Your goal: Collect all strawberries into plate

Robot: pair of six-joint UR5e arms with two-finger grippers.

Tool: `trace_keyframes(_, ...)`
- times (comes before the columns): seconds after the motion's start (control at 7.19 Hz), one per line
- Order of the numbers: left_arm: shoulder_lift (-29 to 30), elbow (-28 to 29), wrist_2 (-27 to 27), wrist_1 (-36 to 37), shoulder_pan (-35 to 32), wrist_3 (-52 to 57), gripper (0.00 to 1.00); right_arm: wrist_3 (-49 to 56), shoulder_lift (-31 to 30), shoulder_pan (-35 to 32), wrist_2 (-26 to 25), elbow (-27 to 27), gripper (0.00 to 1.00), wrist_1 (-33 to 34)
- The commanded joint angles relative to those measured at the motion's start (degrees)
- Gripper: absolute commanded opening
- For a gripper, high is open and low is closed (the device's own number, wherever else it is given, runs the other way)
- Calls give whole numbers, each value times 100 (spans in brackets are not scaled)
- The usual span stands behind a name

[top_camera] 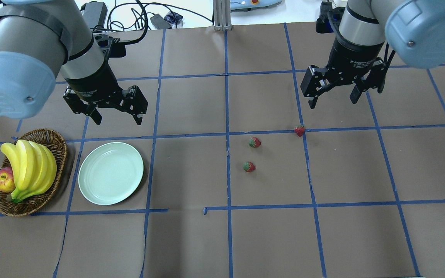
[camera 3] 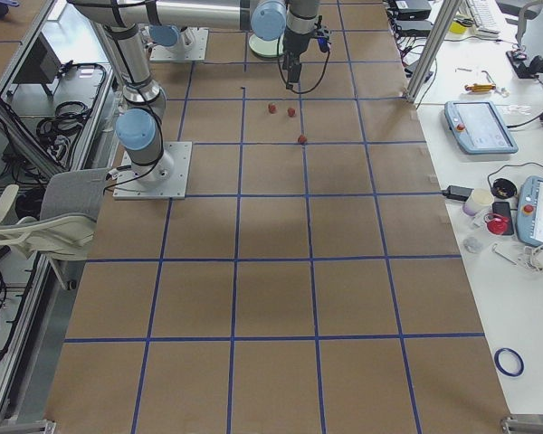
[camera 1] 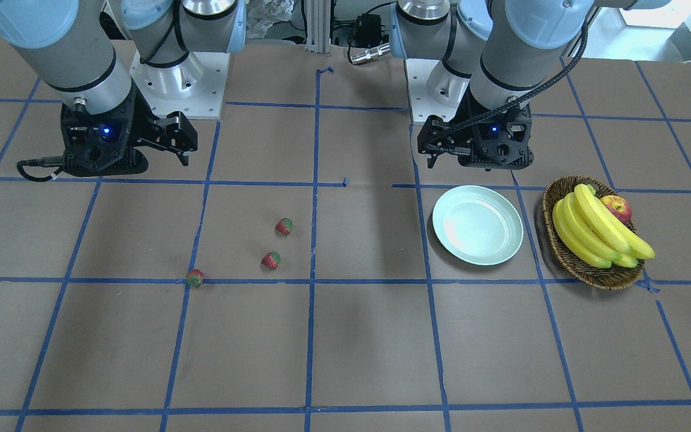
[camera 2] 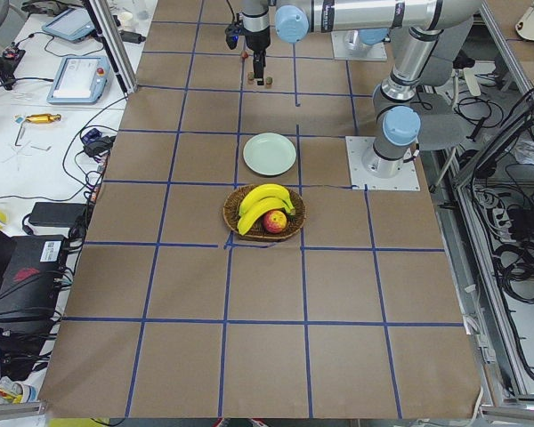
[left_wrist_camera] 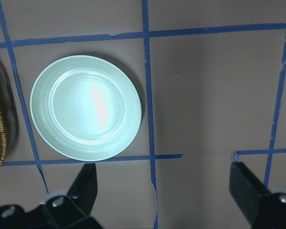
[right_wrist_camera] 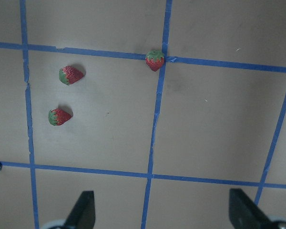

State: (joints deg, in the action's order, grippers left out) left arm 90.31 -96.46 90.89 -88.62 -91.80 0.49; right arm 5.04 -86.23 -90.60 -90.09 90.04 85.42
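Three small red strawberries lie on the brown table: one on a blue tape line [top_camera: 299,131], two nearer the middle [top_camera: 254,142] [top_camera: 249,166]. They also show in the right wrist view [right_wrist_camera: 155,60] [right_wrist_camera: 71,75] [right_wrist_camera: 60,116]. The pale mint-green plate [top_camera: 110,173] is empty and also shows in the left wrist view [left_wrist_camera: 86,107]. My right gripper [top_camera: 334,102] is open and empty, hovering just beyond the strawberry on the line. My left gripper [top_camera: 118,120] is open and empty, hovering just beyond the plate.
A brown wicker basket [top_camera: 58,146] with bananas [top_camera: 29,166] and a red-yellow apple [top_camera: 4,180] stands right beside the plate, on its outer side. Blue tape lines grid the table. Bare table lies between plate and strawberries.
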Motion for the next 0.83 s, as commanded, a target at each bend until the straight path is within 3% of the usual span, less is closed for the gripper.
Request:
trace_keyframes(0.0, 4, -13, -1, 3, 4, 4, 100, -3, 18, -2, -26, 14, 100, 9)
trace_keyframes(0.28, 4, -4, 26, 38, 4, 4, 100, 15, 149, -10, 62, 57, 100, 53)
trace_keyframes(0.7, 4, -13, 17, 38, 4, 4, 100, 199, 720, -10, 71, 487, 100, 1341)
